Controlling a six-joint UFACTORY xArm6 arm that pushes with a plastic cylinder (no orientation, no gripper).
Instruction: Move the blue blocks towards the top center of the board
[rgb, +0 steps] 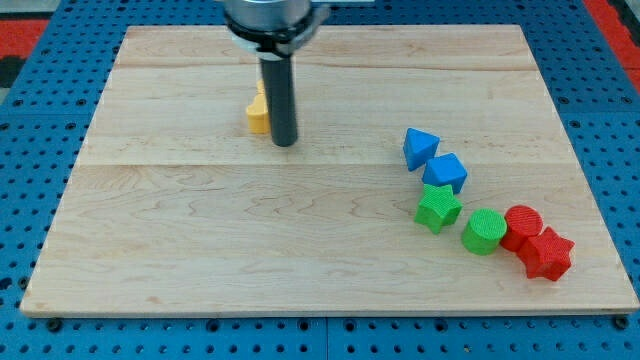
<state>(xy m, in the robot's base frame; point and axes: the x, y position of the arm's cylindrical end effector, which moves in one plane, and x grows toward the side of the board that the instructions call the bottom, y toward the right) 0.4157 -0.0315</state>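
Note:
A blue triangular block (419, 146) lies right of the board's middle. A blue cube-like block (445, 173) touches it just below and to the right. My tip (285, 142) rests on the wooden board (200, 230) left of centre, far to the left of both blue blocks. The dark rod rises from it to the view's top.
A yellow block (258, 112), partly hidden by the rod, sits just left of my tip. A green star block (438, 208), a green cylinder (484, 231), a red cylinder (521, 226) and a red star block (546, 254) run in a chain below the blue blocks.

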